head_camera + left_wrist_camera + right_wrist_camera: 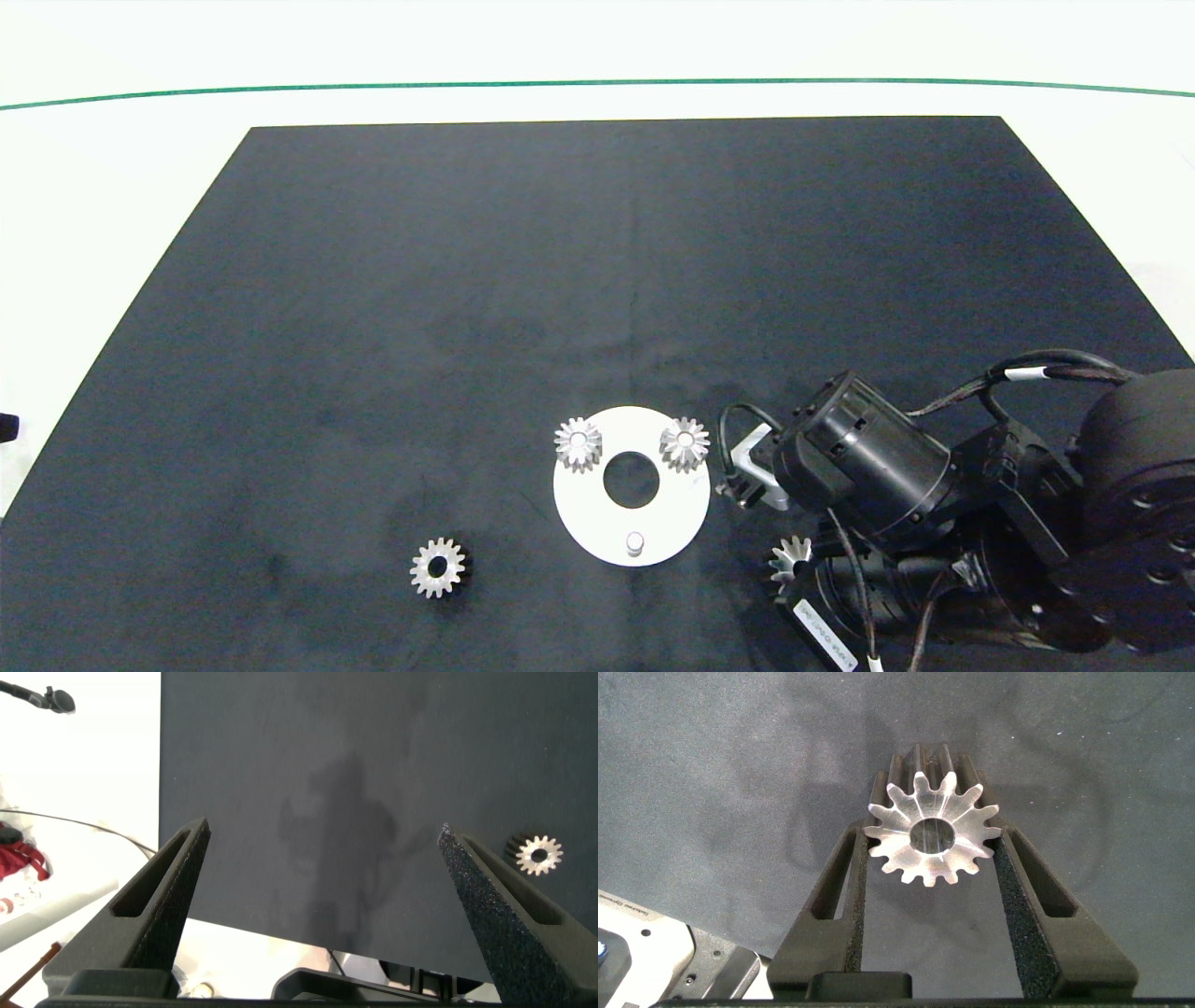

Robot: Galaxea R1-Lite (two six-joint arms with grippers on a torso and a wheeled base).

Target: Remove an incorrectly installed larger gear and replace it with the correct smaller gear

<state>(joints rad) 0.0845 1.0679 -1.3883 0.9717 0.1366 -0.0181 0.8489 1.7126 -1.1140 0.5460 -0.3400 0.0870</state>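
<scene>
- Desk: white, with a black mat and a green line at its far side
- White disc: two small gears on pegs, near peg bare
- Right gripper: fingers opening around the larger gear, right of the disc; it could slip and fall
- Left gripper: fingers spread wide, idle at the mat's left edge
- Smaller gear: on the mat, left of the disc

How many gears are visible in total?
4. Two gears sit on the white disc; one lies on the mat left of it; one stands between the right tool's fingers.
</scene>
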